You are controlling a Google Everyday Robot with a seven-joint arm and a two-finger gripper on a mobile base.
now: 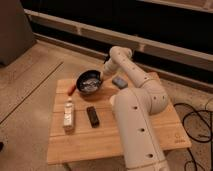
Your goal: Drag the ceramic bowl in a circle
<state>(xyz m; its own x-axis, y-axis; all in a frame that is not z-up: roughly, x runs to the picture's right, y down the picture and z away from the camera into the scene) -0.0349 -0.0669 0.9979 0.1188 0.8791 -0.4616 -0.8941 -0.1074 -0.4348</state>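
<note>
One hand (103, 74) at ceramic bowl (88, 81) rim

table (100, 137): wooden | far-left corner: ceramic bowl (89, 81), gripper (103, 74) at its rim, red item (72, 90) | left edge: white bottle (68, 117), black remote (92, 116) | far edge: grey block (119, 81)

Glossy ceramic bowl (89, 81) by the claw (103, 73) — wooden table (107, 137), smooth.
</note>
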